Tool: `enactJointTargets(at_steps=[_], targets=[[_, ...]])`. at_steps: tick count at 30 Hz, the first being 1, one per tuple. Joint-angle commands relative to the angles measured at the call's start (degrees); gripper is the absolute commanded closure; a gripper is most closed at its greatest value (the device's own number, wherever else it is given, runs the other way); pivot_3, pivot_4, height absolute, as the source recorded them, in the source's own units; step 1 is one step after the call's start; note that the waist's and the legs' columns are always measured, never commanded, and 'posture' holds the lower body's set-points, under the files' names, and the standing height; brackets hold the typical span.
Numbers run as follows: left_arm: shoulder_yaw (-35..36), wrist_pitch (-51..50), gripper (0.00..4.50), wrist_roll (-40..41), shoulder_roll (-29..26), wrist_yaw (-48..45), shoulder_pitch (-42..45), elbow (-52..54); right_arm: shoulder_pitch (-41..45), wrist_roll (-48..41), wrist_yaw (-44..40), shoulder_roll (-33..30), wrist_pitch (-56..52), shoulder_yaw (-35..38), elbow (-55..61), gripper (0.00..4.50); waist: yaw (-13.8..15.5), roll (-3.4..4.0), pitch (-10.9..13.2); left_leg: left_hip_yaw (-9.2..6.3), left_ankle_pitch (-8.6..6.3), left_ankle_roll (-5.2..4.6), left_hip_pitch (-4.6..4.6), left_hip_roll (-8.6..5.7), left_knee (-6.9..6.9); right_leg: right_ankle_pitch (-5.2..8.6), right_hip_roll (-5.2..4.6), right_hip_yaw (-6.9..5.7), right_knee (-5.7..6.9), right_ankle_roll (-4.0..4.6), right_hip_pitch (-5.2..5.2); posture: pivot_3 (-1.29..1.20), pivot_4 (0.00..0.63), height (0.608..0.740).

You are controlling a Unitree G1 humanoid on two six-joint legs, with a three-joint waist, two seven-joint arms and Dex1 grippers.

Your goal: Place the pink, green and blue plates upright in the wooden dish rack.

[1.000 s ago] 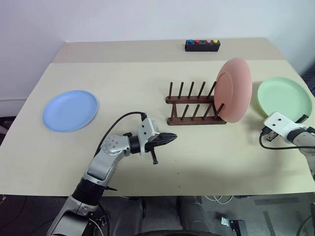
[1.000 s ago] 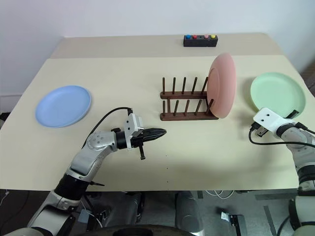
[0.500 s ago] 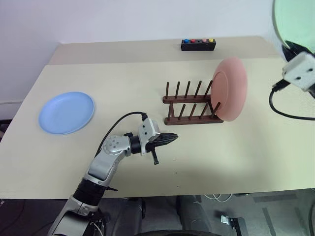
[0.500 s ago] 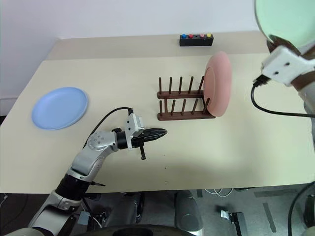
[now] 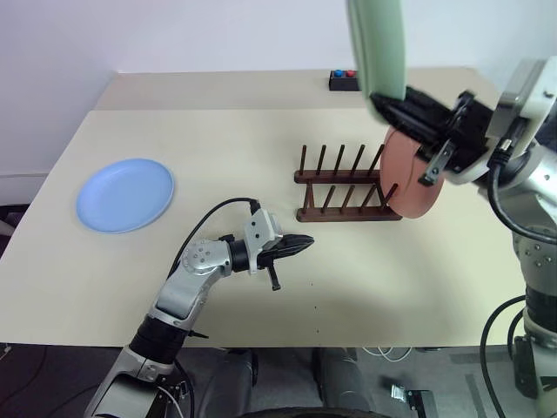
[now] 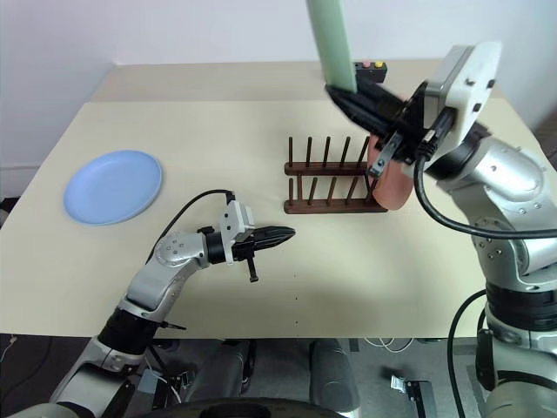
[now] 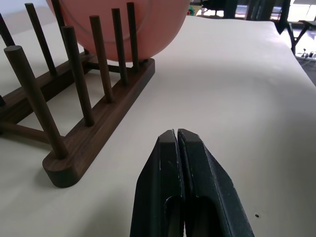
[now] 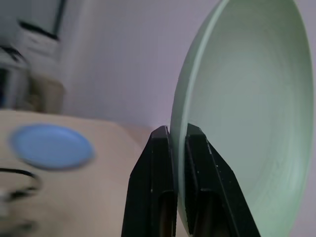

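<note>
Bright, even, diffuse light with only soft faint shadows on the desk (image 5: 261, 157) and no harsh glare, sharp in both eye views and the left wrist view, but blurred behind the green plate (image 8: 247, 113) in the right wrist view.

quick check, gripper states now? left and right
Left gripper: shut, holding nothing, above the table beside the dish rack.
Right gripper: shut on the green plate, held upright by its rim.

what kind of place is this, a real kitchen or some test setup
Most likely a lab or office test setup, not a kitchen: a plain beige table against a bare white wall, holding a small dark brown wooden dish rack, a light blue round plate and a small black box with coloured buttons, with loose cables under the table.
</note>
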State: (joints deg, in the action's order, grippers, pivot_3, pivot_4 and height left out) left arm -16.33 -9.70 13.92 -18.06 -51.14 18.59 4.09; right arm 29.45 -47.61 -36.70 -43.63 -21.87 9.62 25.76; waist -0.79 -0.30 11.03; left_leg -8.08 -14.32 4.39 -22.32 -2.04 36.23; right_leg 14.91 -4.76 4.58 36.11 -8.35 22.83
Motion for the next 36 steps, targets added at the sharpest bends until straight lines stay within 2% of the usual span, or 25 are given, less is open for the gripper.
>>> enactJointTargets(at_steps=[1, 8, 17, 29, 36], targets=[[0.79, 0.51, 4.50, 0.25, -0.25, 0.16, -0.06, 1.47, -2.10, -7.09, 1.67, 3.06, -4.26, 2.37, 0.81, 4.45, 0.00, -0.02, -0.01, -0.01, 0.00, 0.00, 0.01, 0.00, -0.01, 0.00, 0.00, -0.01, 0.00, 0.00, -0.01, 0.00, 0.150, 0.740], [1.13, -0.11, 4.50, 0.52, -1.10, 0.85, -0.96, 2.77, -5.29, -9.80, 1.03, 6.38, -8.00, 3.36, -2.95, 4.45, -0.02, 0.00, -0.01, 0.00, 0.00, 0.00, 0.01, 0.00, -0.01, 0.00, 0.01, 0.00, 0.02, 0.00, 0.03, 0.00, 0.150, 0.740], [1.17, -0.18, 4.50, 0.60, -1.49, 1.41, -1.10, 3.04, -6.26, -6.23, 2.07, 9.20, -7.54, 4.17, -6.52, 4.45, -0.07, 0.00, -0.01, 0.02, 0.00, 0.00, 0.01, 0.01, -0.02, 0.00, 0.02, 0.00, 0.02, 0.00, 0.03, 0.00, 0.150, 0.740], [0.95, -0.16, 4.50, 0.70, -1.53, 1.18, -0.82, 2.76, -7.44, -6.49, 3.00, 11.04, -8.02, 6.60, -5.62, 4.45, -0.07, 0.00, -0.01, 0.01, 0.00, 0.00, 0.00, 0.00, -0.03, 0.00, 0.02, 0.00, 0.02, 0.00, 0.04, 0.00, 0.150, 0.740], [0.91, -0.06, 4.50, 0.57, -1.52, 1.17, -0.76, 2.71, -8.28, -4.91, 4.33, 11.76, -8.75, 5.53, -5.40, 4.45, -0.12, 0.00, -0.01, 0.01, 0.00, 0.00, 0.00, 0.00, -0.03, 0.00, 0.02, 0.00, 0.02, 0.00, 0.04, 0.00, 0.150, 0.740]])
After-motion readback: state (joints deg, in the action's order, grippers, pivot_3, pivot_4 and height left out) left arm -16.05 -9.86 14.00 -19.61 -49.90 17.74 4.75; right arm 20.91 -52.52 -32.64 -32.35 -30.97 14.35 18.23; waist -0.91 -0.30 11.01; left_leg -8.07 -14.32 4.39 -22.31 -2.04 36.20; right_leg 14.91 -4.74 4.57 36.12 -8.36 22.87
